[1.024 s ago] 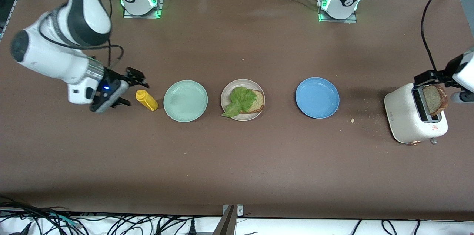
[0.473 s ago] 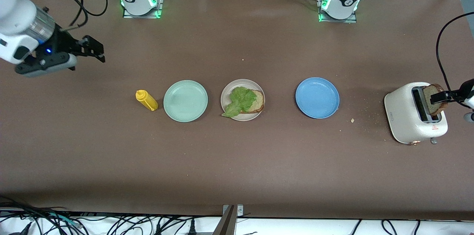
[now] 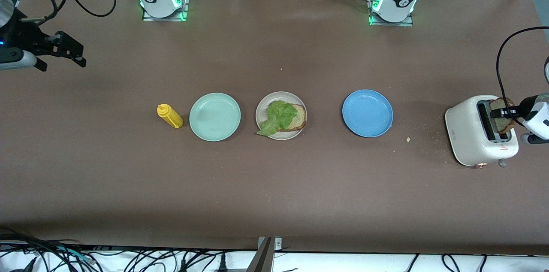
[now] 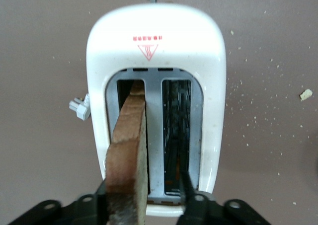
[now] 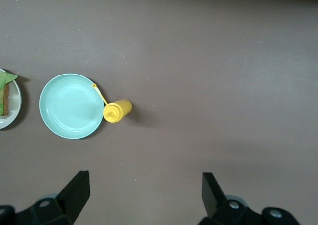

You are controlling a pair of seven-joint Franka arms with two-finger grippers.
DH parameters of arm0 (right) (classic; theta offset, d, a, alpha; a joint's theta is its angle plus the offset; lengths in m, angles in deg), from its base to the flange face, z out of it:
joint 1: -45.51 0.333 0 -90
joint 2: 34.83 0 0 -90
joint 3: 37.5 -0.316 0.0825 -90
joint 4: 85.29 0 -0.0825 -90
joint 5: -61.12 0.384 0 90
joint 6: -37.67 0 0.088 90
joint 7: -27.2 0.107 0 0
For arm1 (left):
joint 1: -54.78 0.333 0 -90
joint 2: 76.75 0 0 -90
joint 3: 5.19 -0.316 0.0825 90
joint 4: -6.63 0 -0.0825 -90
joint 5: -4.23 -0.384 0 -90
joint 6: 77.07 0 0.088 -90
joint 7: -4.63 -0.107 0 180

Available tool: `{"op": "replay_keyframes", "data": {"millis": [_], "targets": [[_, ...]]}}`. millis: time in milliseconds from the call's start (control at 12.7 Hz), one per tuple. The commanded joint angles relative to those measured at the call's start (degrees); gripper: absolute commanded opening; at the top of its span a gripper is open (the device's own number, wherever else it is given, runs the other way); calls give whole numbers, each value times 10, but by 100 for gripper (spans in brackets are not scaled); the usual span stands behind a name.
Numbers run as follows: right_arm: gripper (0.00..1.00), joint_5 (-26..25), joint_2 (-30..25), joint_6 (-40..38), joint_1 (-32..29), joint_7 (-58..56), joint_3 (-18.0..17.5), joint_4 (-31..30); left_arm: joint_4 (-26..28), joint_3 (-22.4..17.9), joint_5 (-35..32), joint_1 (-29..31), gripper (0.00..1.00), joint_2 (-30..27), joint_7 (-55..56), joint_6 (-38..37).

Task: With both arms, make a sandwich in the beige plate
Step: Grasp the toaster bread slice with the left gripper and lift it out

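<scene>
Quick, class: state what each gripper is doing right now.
Left gripper: fingers on either side of the bread slice in the toaster; a firm grip cannot be told.
Right gripper: open, empty, over bare table at the right arm's end.

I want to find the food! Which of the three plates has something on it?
The beige plate in the middle. It holds bread and a lettuce leaf; the mint green plate and blue plate beside it hold nothing.

You get even, bright overhead light w/ no hard glare. Soft short shadows sit under the plates and the toaster (image 3: pixel 480 132) on the brown surface (image 3: pixel 274 186). Green LEDs glow at both arm bases. In the left wrist view the bread slice (image 4: pixel 128 150) is blurred up close; the toaster top is sharp. The right wrist view is crisp, slightly dimmer at the corners.
</scene>
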Motion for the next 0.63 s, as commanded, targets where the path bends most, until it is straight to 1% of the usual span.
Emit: {"op": "replay_keyframes", "data": {"millis": [0,79,236,394,473,551], "targets": [[100,-37,52,-38,-34,106,-52,60,2,3,-30,7,0,-17,1,-22],[100,-40,53,-39,-27,130,-52,58,-2,4,-33,14,0,-21,1,-38],[100,-43,57,-36,-24,124,-50,59,-4,4,-32,14,0,-32,5,-45],[100,-40,55,-39,-26,81,-47,59,-10,8,-32,13,0,-56,25,-52],[100,-37,55,-41,-27,79,-47,59,-18,15,-33,10,0,-65,24,-71],[100,-34,55,-44,-29,80,-46,58,-39,20,-33,-1,0,-67,26,-105]]}}
